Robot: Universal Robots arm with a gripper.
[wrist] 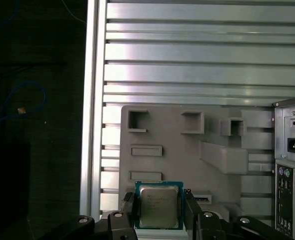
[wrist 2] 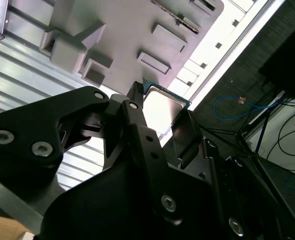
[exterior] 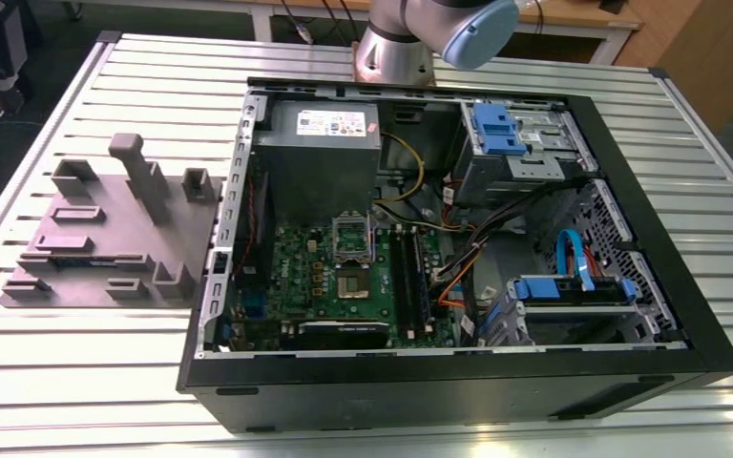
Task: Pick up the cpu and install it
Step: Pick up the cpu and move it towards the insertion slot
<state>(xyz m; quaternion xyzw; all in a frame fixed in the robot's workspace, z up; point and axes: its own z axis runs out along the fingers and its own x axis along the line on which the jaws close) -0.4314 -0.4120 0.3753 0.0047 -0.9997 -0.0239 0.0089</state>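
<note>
ITEM cpu | HELD pinched between gripper fingers, lifted above grey fixture plate | DONE pick-up | LEFT install into motherboard socket, open case, exterior view's right of plate.

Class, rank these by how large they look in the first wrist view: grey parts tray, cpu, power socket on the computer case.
1. grey parts tray
2. cpu, held by the gripper and likely nearer the camera, so enlarged
3. power socket on the computer case
</note>
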